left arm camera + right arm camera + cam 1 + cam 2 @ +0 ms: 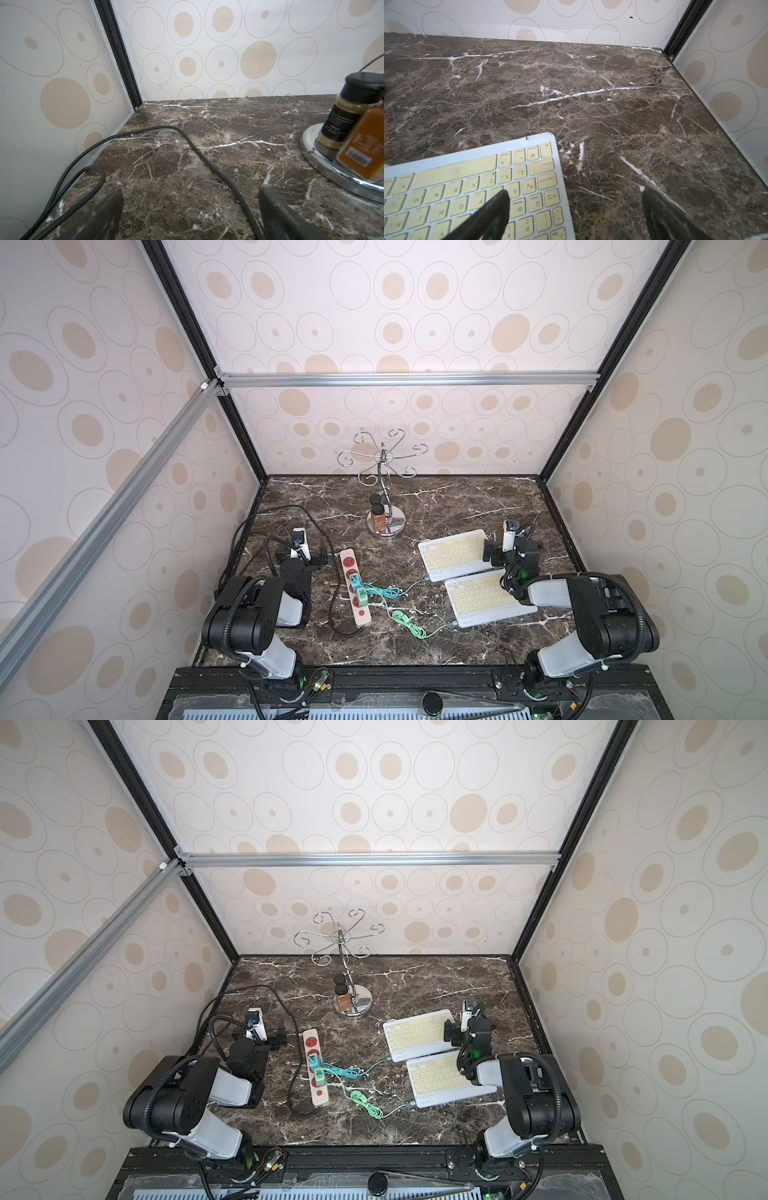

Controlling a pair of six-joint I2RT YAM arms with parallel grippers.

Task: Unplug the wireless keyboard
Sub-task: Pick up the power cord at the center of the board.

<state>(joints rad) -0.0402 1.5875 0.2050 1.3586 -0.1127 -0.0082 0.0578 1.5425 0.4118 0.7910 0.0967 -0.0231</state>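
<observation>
Two white keyboards with yellow keys lie side by side on the right in both top views, a far one [453, 554] and a near one [484, 600]. A teal cable [390, 592] links the far keyboard to a plug in the power strip [354, 588]. A green cable [409, 624] links the near keyboard to the same strip. My right gripper [512, 553] hangs open at the far keyboard's right end. In the right wrist view the right gripper [575, 193] has one finger over the keyboard's [467, 187] corner keys. My left gripper [302, 559] stands open and empty left of the strip.
A chrome hook stand [384, 489] with two spice bottles [377, 514] on its base stands at the back middle. The strip's black cord [187, 141] loops across the marble in front of my left gripper [190, 193]. Patterned walls close in three sides.
</observation>
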